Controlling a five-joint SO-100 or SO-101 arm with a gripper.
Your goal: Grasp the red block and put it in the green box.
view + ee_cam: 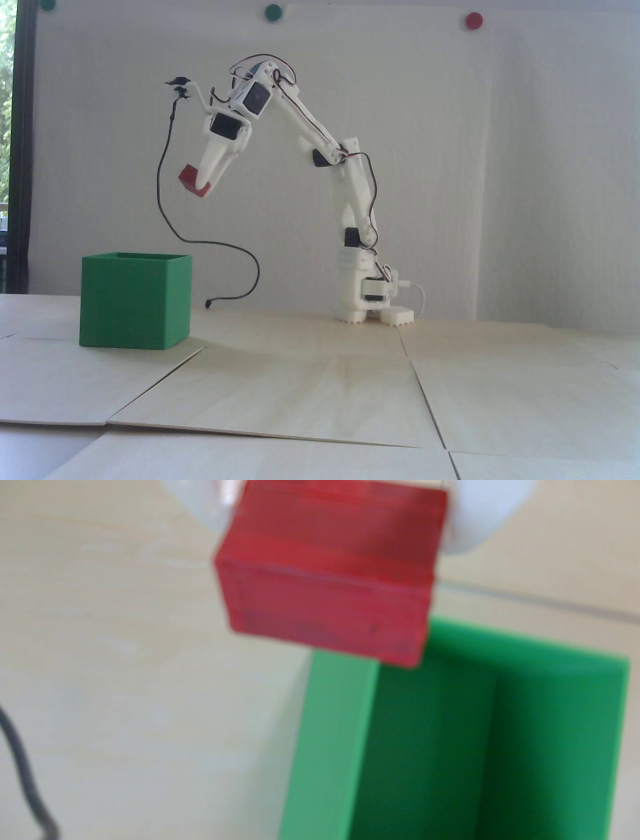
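My white gripper (200,184) is shut on the red block (190,178) and holds it high in the air, tilted, above and a little right of the green box (135,300) in the fixed view. In the wrist view the red block (325,580) fills the top middle, with a white finger (485,514) on each side of it. The green box (450,739) lies below it at the lower right, open top towards me, its inside in shadow and showing nothing in it.
A black cable (200,242) hangs from the wrist and ends on the table right of the box; it also shows in the wrist view (24,774). The arm's base (370,305) stands at the back on pale wooden boards with seams (420,390).
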